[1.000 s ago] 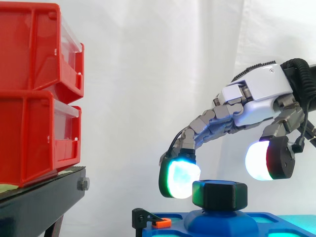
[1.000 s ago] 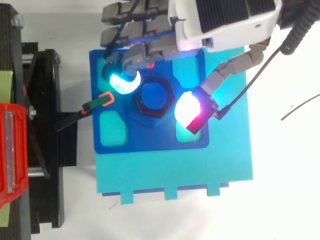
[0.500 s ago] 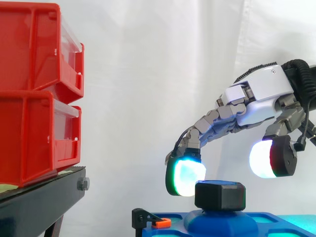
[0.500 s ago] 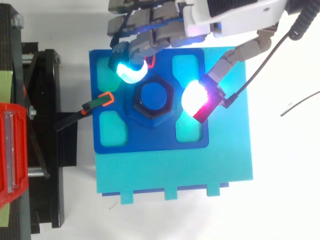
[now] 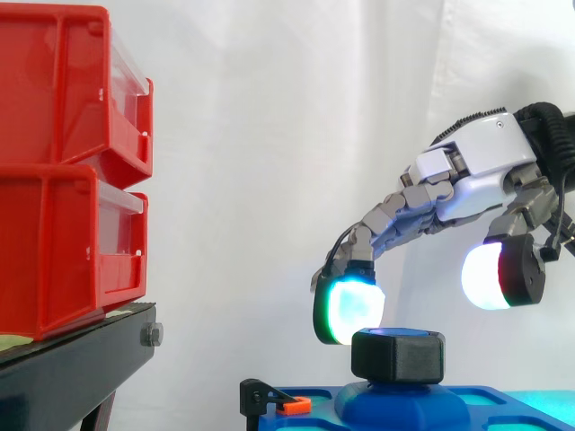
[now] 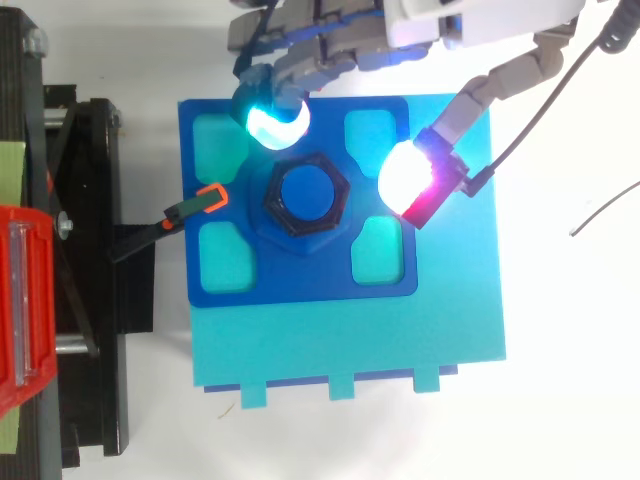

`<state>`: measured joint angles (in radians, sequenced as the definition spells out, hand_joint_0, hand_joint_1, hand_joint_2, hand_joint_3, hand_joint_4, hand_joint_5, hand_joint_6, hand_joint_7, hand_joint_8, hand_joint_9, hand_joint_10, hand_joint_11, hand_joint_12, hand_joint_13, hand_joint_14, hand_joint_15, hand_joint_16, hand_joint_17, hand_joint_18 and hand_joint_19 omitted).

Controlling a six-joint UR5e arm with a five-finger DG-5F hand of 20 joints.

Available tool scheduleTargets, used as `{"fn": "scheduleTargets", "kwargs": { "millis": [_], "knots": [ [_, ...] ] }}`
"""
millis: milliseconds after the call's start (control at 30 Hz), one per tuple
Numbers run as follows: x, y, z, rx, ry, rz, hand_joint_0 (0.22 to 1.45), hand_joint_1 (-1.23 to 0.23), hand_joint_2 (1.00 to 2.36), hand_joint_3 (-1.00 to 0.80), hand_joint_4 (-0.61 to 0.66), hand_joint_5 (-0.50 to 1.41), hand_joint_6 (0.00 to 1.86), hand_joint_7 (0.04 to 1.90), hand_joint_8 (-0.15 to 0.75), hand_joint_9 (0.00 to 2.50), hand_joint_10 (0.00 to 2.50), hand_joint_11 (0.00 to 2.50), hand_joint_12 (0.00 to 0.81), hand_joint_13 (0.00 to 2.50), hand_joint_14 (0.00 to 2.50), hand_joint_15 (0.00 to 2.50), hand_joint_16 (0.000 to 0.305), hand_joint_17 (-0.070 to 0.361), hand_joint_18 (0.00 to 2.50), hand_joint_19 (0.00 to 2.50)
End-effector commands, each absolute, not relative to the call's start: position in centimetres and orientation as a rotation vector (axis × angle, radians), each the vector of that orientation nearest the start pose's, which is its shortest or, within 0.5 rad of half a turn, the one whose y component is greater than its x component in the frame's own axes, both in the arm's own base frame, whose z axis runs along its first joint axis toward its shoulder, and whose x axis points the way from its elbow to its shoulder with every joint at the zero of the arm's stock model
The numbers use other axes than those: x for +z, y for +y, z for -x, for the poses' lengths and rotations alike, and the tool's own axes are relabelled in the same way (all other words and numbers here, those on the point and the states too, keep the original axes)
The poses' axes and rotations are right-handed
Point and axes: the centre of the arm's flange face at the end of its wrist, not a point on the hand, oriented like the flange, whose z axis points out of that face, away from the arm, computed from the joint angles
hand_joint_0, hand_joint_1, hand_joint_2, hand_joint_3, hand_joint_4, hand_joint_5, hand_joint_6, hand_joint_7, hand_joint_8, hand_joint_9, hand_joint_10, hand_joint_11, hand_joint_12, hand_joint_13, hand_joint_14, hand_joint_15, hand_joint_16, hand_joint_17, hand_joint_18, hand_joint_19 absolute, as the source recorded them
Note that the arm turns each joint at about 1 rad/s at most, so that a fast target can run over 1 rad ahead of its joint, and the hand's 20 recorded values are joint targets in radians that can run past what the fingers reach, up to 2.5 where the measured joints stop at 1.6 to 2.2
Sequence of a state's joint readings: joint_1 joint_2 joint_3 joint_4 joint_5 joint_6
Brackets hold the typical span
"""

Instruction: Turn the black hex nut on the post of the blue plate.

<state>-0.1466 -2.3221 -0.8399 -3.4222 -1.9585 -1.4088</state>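
The black hex nut (image 6: 305, 196) (image 5: 398, 355) sits on the blue post at the middle of the blue plate (image 6: 300, 285). The hand (image 5: 476, 171) (image 6: 470, 15) hovers above and behind the nut, open. Its fingers (image 6: 270, 115) hang past the nut's far left corner and its thumb (image 6: 415, 180) past the nut's right side. Neither touches the nut. In the side view the glowing pads (image 5: 349, 310) are at or above the level of the nut's top.
The blue plate lies on a cyan base (image 6: 350, 350). A black clamp with an orange tip (image 6: 205, 200) reaches the plate's left edge from the black stand (image 6: 90, 280). Red bins (image 5: 67, 162) are stacked on the stand at left.
The hand has let go of the nut's sides, lifted and drawn back toward the far edge of the plate. The nut stays on its post.
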Motion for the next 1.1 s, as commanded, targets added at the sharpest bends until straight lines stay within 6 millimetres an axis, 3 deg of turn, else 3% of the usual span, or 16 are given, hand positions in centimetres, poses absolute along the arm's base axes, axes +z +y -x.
{"fn": "scheduleTargets", "kwargs": {
  "millis": [0, 367, 733, 1067],
  "knots": [
    [35.2, -20.2, -71.9, 0.374, 1.868, -0.019, 0.44, -0.56, 1.0, -0.5, 0.14, -0.21, 0.5, 0.74, 0.185, 0.29, 0.0, 0.0, 0.315, 0.22, 0.0, 0.08, 0.047, 0.106, 0.0, 0.14],
    [36.3, -18.3, -73.1, 0.346, 1.838, -0.019, 0.44, -0.56, 1.0, -0.5, 0.14, -0.21, 0.5, 0.73, 0.185, 0.29, 0.0, 0.0, 0.318, 0.22, 0.0, 0.08, 0.047, 0.106, 0.0, 0.15],
    [33.1, -13.9, -74.4, 0.37, 1.832, -0.043, 0.44, -0.56, 1.0, -0.5, 0.14, -0.21, 0.5, 0.74, 0.187, 0.29, 0.0, 0.0, 0.317, 0.22, 0.0, 0.08, 0.047, 0.107, 0.0, 0.14],
    [32.7, -12.5, -74.0, 0.38, 1.89, -0.053, 0.44, -0.56, 1.0, -0.5, 0.14, -0.21, 0.5, 0.74, 0.187, 0.29, 0.0, 0.0, 0.317, 0.23, 0.0, 0.08, 0.047, 0.107, 0.0, 0.15]
  ]
}}
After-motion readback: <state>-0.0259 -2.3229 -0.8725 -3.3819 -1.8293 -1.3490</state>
